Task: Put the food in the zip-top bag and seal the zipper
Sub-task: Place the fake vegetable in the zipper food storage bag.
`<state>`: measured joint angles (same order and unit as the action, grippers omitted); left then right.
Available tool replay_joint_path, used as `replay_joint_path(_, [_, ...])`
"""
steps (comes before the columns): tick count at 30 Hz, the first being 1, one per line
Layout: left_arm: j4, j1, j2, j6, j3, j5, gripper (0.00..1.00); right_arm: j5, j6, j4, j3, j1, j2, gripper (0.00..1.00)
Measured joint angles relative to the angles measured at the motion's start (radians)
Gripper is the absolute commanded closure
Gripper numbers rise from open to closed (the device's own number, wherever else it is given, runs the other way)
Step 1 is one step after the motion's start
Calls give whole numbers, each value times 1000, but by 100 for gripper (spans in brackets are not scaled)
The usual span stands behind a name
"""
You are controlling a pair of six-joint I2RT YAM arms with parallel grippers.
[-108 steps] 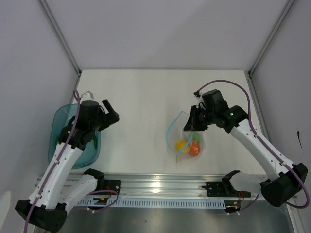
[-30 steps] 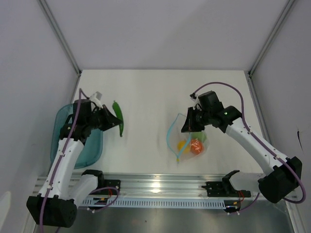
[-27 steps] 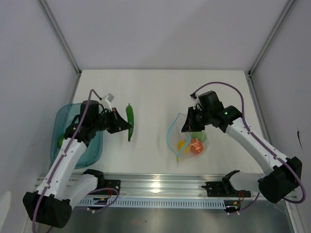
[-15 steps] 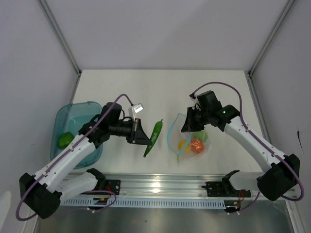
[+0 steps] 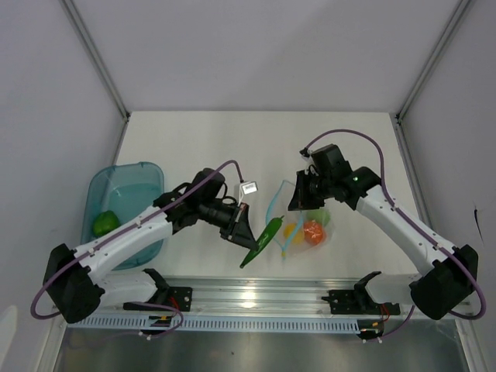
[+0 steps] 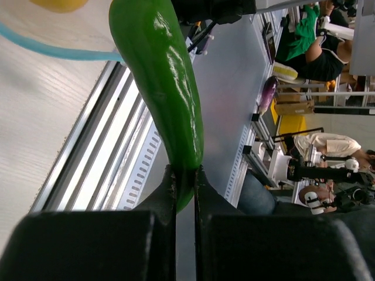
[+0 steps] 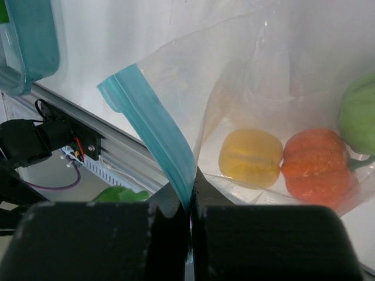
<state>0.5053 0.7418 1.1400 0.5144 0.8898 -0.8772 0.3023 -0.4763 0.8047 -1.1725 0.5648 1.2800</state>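
A slim green chili (image 5: 263, 240) hangs over the table, and my left gripper (image 5: 249, 242) is shut on its end (image 6: 184, 181). Its tip points at the zip-top bag (image 5: 302, 225), just left of the mouth. The zipper (image 5: 270, 213) is a light blue strip (image 7: 153, 130) curving along that open mouth. My right gripper (image 5: 297, 203) is shut on the zipper edge (image 7: 190, 196), holding it up. Inside the bag lie a yellow piece (image 7: 251, 158), an orange fruit (image 7: 319, 170) and a green one (image 7: 358, 114).
The teal tray (image 5: 128, 186) sits at the left with one green round fruit (image 5: 105, 224) in it. An aluminium rail (image 5: 256, 293) runs along the near table edge. Grey walls close in the left, back and right.
My left arm has swung right from the tray, carrying the chili to the bag's mouth. The right gripper has kept its hold on the bag's edge, barely shifting.
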Motion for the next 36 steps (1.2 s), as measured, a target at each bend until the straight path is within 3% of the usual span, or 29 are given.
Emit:
replay_joint_path(17, [21, 26, 416, 47, 237, -20, 99, -44, -2, 37, -14, 74, -56, 100])
replay_joint_path(36, [-87, 26, 475, 306, 327, 60, 99, -51, -7, 58, -14, 94, -87, 100])
